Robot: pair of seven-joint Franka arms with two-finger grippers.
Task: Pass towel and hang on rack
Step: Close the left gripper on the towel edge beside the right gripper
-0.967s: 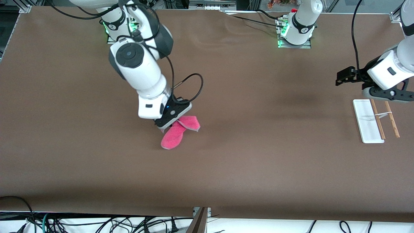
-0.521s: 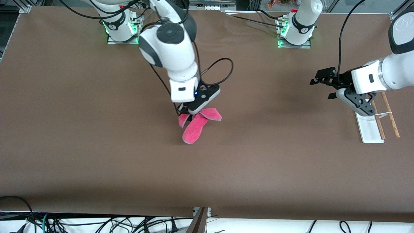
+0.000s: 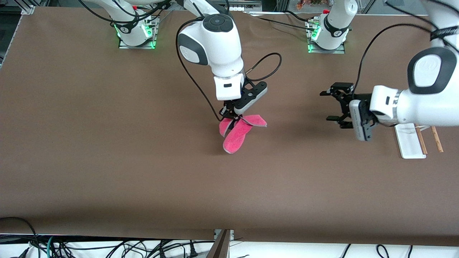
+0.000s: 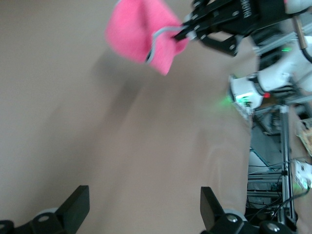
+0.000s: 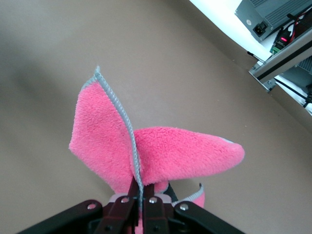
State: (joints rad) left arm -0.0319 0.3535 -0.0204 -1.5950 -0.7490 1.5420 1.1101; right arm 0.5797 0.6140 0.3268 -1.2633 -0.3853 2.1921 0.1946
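The pink towel point(image 3: 237, 133) hangs bunched from my right gripper point(image 3: 232, 119), which is shut on it above the middle of the table. In the right wrist view the towel point(image 5: 156, 151) fans out from the closed fingertips, grey edging showing. My left gripper point(image 3: 331, 105) is open and empty, turned sideways toward the towel, over the table beside the rack. In the left wrist view the towel point(image 4: 144, 34) shows ahead, held by the right gripper. The rack point(image 3: 410, 141), white base and two wooden rods, stands at the left arm's end of the table, partly hidden by the left arm.
The brown table top point(image 3: 107, 161) is bare around the towel. Both arm bases point(image 3: 136, 30) stand along the edge farthest from the front camera. Cables lie below the table's near edge.
My right gripper has carried the towel toward the left arm's end of the table. My left gripper has swung away from the rack toward the towel.
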